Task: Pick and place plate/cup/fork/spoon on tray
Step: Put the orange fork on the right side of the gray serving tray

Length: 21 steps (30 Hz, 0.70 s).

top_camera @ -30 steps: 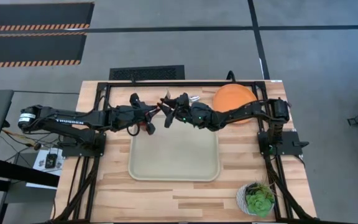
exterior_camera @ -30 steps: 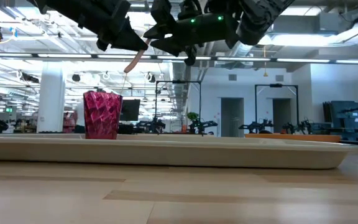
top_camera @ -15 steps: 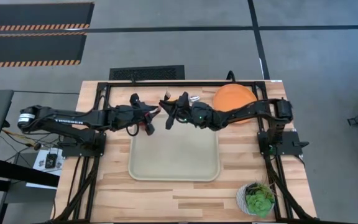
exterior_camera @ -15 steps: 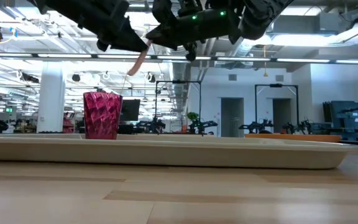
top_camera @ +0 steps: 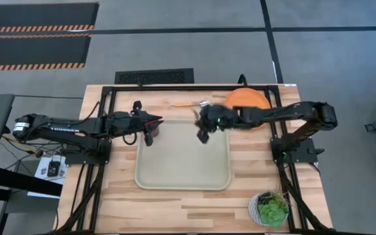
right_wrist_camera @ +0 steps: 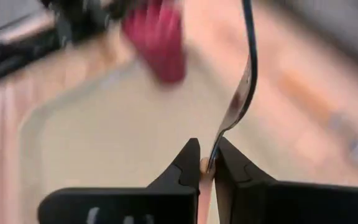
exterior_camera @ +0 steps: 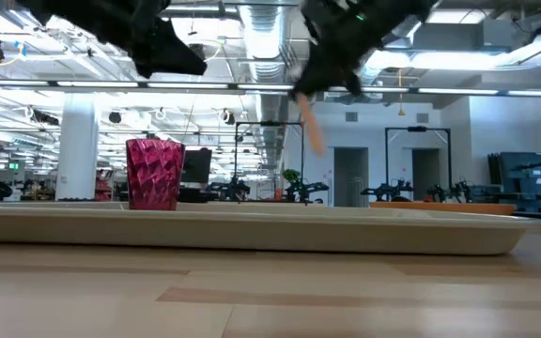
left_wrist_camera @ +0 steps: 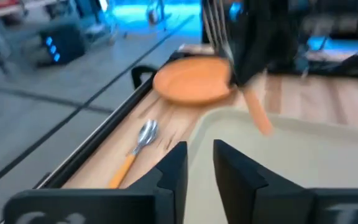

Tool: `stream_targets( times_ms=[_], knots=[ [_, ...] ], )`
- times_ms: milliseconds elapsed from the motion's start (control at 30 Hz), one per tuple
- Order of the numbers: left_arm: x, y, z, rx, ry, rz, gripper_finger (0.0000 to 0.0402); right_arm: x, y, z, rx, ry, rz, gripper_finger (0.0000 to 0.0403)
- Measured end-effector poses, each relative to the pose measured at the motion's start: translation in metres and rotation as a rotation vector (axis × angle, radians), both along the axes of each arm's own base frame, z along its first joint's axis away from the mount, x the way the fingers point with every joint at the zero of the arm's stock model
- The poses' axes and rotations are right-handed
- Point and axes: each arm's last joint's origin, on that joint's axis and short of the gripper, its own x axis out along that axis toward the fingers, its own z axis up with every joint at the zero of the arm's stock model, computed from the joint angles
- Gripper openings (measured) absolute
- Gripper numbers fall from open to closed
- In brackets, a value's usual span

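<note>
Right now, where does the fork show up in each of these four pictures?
High view: the fork is in the right gripper, over the tray's far edge.
Low view: it hangs tilted, handle down, right of the cup.
Left wrist view: it is held upright, tines up.
Right wrist view: it is pinched between the fingers.
Shared landmark: the tray.

- The cup [top_camera: 150, 130] stands at the tray's [top_camera: 183, 175] far left corner.
- The plate [top_camera: 247, 99] lies beyond its far right corner.
- The spoon [top_camera: 189, 103] lies behind the tray, left of the plate.
</note>
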Motion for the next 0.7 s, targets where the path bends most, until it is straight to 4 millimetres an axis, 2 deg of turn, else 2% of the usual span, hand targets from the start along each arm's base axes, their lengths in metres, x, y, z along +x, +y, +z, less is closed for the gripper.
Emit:
stream_targets(
  times_ms=[133,300,500,700],
  knots=[
    [-0.016,-0.002,-0.005,0.002,-0.121,-0.056,0.0028,-0.018,0.020,-0.036,0.178,0.078,-0.027,0.0024],
    [-0.036,-0.004,-0.001,0.023,-0.171,-0.074,0.0002,-0.040,0.038,-0.065,0.358,0.128,-0.143,0.0025],
    [-0.048,-0.005,0.004,0.034,-0.187,-0.085,0.0006,-0.057,0.043,-0.086,0.443,0.170,-0.251,0.0025],
    [-0.047,-0.005,0.001,0.030,-0.152,-0.089,0.0006,-0.058,0.036,-0.093,0.517,0.194,-0.277,0.0027]
  ],
)
